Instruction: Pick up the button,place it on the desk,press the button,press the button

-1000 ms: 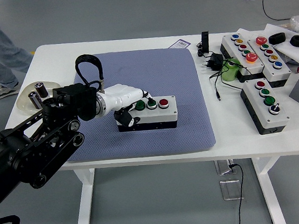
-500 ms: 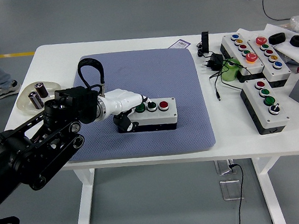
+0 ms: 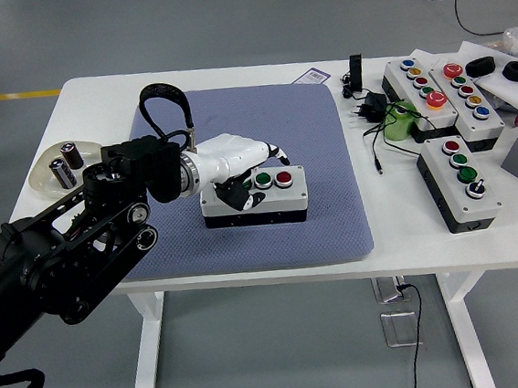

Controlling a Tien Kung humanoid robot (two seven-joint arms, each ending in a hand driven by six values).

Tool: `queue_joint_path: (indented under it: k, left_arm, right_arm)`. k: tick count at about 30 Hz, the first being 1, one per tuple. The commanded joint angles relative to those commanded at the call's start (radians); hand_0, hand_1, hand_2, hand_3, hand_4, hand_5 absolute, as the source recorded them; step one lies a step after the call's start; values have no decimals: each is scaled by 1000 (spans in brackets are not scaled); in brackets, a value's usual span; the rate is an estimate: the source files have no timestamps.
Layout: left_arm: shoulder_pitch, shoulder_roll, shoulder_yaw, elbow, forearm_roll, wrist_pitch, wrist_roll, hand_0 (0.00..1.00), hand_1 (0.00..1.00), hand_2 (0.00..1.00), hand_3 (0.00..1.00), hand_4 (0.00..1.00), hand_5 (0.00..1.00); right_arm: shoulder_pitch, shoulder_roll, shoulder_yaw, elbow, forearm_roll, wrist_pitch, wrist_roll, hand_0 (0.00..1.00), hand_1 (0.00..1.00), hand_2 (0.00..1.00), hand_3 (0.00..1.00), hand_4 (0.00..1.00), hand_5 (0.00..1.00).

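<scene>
Left hand (image 3: 237, 159) draped over button box (image 3: 273, 194) on blue mat (image 3: 326, 132), fingers loosely curled (gripping nothing), 2 buttons showing.

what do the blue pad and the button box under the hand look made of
The blue pad looks like soft woven or foam matting: matte, finely dotted texture. The grey button box with a black base looks like hard moulded plastic, smooth with slightly glossy caps. The white left hand covers its left end.
</scene>
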Motion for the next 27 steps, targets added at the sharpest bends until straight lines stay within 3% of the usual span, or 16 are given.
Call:
queue_joint_path:
  k: [6, 15, 27]
  left_arm:
    - [-16, -22, 9, 52, -13, -4, 0, 39, 21, 58, 863, 620, 2]
    - [-10, -19, 59, 89, -17, -24, 6, 39, 22, 59, 862, 620, 2]
    - [-7, -18, 39, 92, -17, 14, 0, 38, 23, 59, 862, 620, 2]
  right_arm:
    - [0, 0, 1, 0, -1, 0, 0, 651, 560, 587, 634, 248, 255]
    - [1, -1, 5, 0, -6, 1, 1, 651, 560, 586, 634, 248, 256]
    - [1, -1, 7, 0, -8, 1, 1, 650, 560, 587, 634, 248, 255]
